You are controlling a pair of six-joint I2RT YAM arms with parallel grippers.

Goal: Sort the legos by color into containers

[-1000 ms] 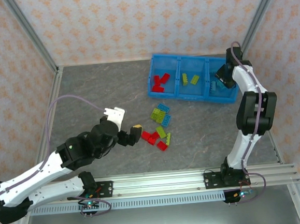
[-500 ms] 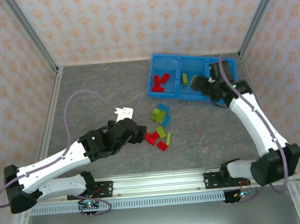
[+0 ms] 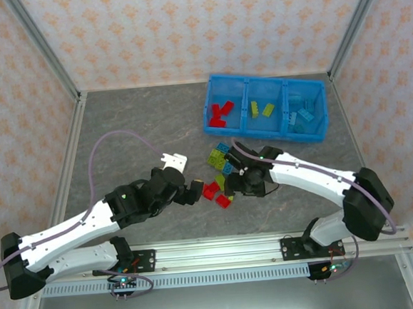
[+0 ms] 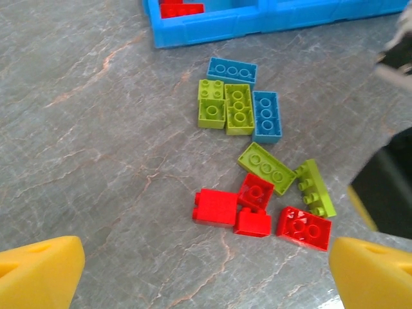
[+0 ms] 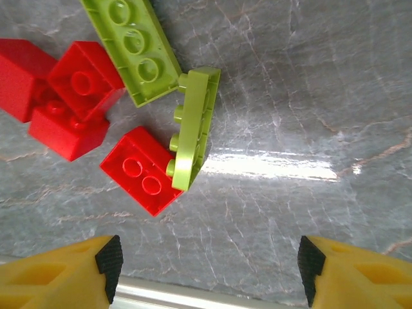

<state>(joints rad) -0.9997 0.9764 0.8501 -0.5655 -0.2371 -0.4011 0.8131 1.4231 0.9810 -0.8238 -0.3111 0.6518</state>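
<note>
**Picking step: both pincers empty at the loose pile**

The left pincer, spread and empty, hangs before the small red studded plastic bricks on the grey marbled counter. The right pincer, also spread and empty, hovers by a lime green brick standing on edge. Farther, the bright blue three-compartment plastic tray holds sorted bricks. Next, I judge, the right pincer must lower onto one brick without touching the other.

Bright, even light; slight glare
</note>
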